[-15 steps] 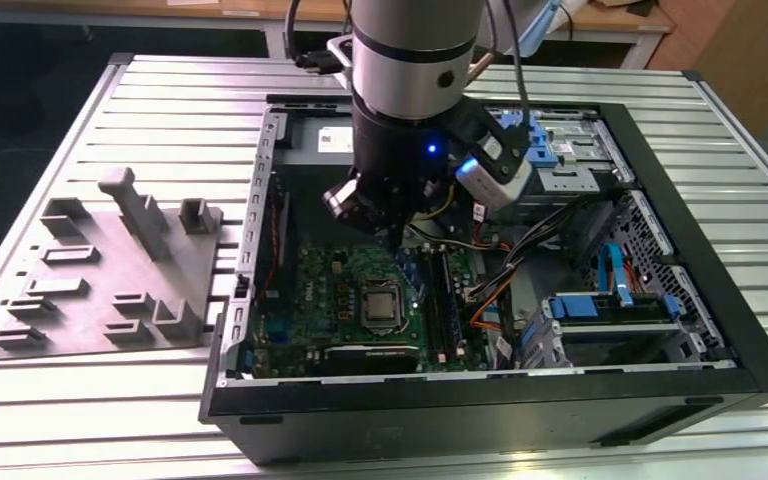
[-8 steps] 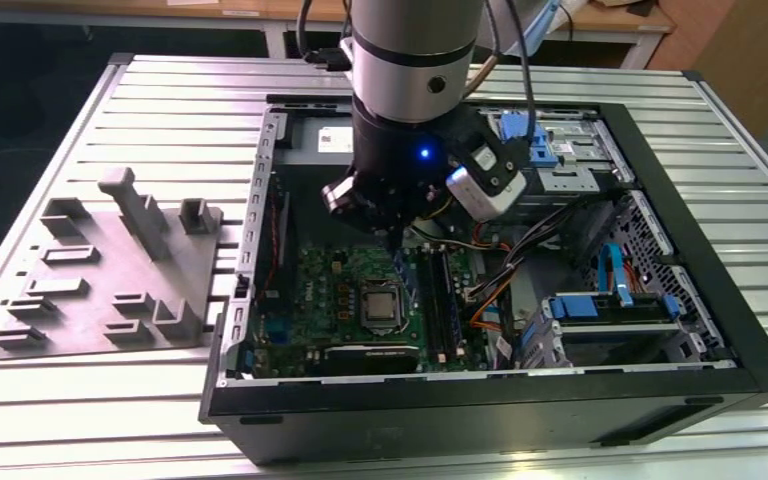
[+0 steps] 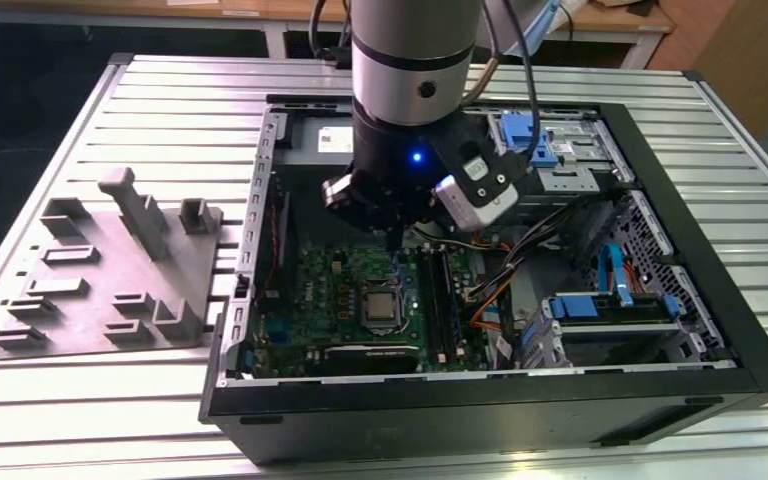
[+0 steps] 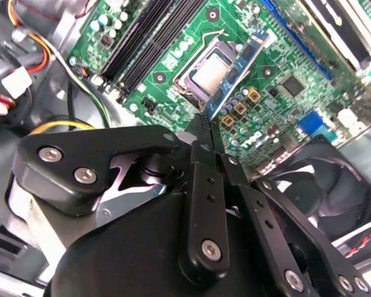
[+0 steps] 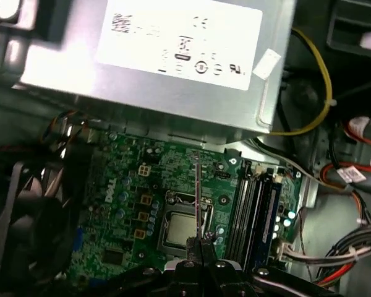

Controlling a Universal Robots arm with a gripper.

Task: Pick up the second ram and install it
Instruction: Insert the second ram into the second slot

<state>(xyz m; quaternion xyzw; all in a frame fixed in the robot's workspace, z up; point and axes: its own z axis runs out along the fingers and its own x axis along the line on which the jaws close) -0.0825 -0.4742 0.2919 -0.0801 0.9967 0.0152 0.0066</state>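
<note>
the claw (image 5: 201,242) is pinched on the second ram (image 5: 198,198), held edge-on above the motherboard (image 5: 130,204) by the cpu socket (image 5: 179,226), just beside the memory slots (image 5: 250,207). if it tilts in that thin grip, i'd guess it jams on a slot edge.

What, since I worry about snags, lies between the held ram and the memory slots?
In the first wrist view, only the processor socket's edge and a strip of board separate the second ram, pinched in the claw, from the memory slots.
</note>
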